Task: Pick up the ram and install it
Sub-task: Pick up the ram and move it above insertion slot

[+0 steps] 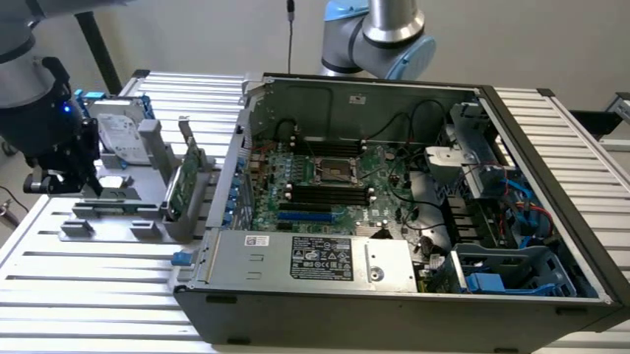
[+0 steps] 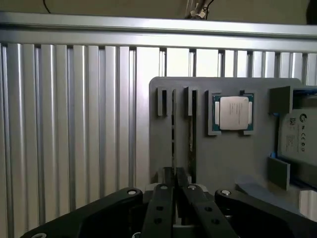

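The ram (image 2: pixel 174 134) is a thin dark stick held on edge in my gripper, lifted out of its slot in the grey holder (image 2: pixel 223 163). It runs straight in between my fingers. My gripper (image 2: pixel 176 173) is shut on its middle, the two black fingers (image 2: pixel 163 198) pressed close together. A second thin greenish stick (image 2: pixel 190 139) stands in the neighbouring slot. In the exterior view my gripper (image 1: pixel 91 193) is above the holder (image 1: pixel 108 228) at the exterior view's left. The open computer case (image 1: pixel 551 221) lies to the exterior view's right, with the motherboard's black slots (image 1: pixel 330 193) facing up.
On the holder sit a silver processor (image 2: pixel 234 112), a hard drive (image 1: pixel 123 129) and a tall green card with a metal bracket (image 1: pixel 187 181). A second arm's base (image 1: pixel 384 37) stands behind the case. The ribbed aluminium table (image 1: pixel 99 295) surrounds everything.
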Motion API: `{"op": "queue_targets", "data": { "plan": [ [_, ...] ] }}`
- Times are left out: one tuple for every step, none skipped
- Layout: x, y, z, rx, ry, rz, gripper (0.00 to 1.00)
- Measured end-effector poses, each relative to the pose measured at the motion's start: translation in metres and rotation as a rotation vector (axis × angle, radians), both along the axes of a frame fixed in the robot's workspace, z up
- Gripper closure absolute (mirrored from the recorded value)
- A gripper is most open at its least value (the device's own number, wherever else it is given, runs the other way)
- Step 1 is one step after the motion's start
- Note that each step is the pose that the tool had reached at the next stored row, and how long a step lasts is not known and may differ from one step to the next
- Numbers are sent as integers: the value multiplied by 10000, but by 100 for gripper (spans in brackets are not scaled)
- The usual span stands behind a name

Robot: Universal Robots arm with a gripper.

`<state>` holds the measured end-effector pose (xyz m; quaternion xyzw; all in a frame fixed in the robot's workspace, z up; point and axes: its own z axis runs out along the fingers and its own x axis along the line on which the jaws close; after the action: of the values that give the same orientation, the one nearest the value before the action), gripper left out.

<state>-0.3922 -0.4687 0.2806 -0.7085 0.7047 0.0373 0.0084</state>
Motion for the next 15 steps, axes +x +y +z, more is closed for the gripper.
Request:
{"op": "queue_targets", "data": {
  "plan": [
    [33, 0, 44, 0, 1, 2, 86],
    [71, 0, 89, 0, 6, 5, 86],
    [112, 0, 135, 1, 11, 8, 86],
    [152, 0, 180, 3, 16, 12, 86],
    [192, 0, 225, 4, 22, 16, 86],
    [235, 0, 274, 7, 27, 22, 86],
    [273, 0, 320, 9, 32, 29, 86],
    [311, -1, 365, 10, 38, 34, 86],
    [350, 0, 409, 16, 39, 40, 86],
    [389, 0, 454, 19, 43, 45, 86],
    [427, 0, 499, 21, 48, 51, 86],
    [465, 0, 544, 24, 52, 56, 86],
    [508, 0, 592, 27, 55, 63, 86],
    [547, 0, 638, 30, 61, 68, 86],
    [586, 0, 683, 31, 66, 74, 86]
  ]
}}
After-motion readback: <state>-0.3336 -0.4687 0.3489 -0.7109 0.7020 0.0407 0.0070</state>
